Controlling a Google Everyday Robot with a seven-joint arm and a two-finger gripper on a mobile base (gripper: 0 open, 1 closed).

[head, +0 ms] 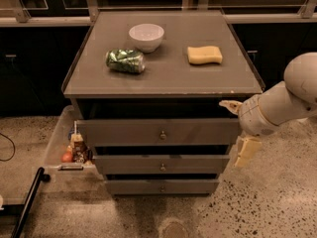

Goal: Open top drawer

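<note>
The top drawer [124, 132] is the widest grey-brown front under the cabinet top, with a small round metal knob [162, 135] at its centre. A dark gap shows between its upper edge and the cabinet top. My gripper [238, 128] is at the right end of this drawer front, beside the cabinet's right front corner. It is open, with one pale finger [230, 105] up near the drawer's top corner and the other finger [246, 151] lower down, level with the middle drawer. It holds nothing.
On the cabinet top [168, 76] stand a white bowl [146, 36], a green crumpled can [125, 61] and a yellow sponge [205, 54]. Two narrower drawers [162, 165] lie below. A tray with small items [74, 150] sits on the left by the floor.
</note>
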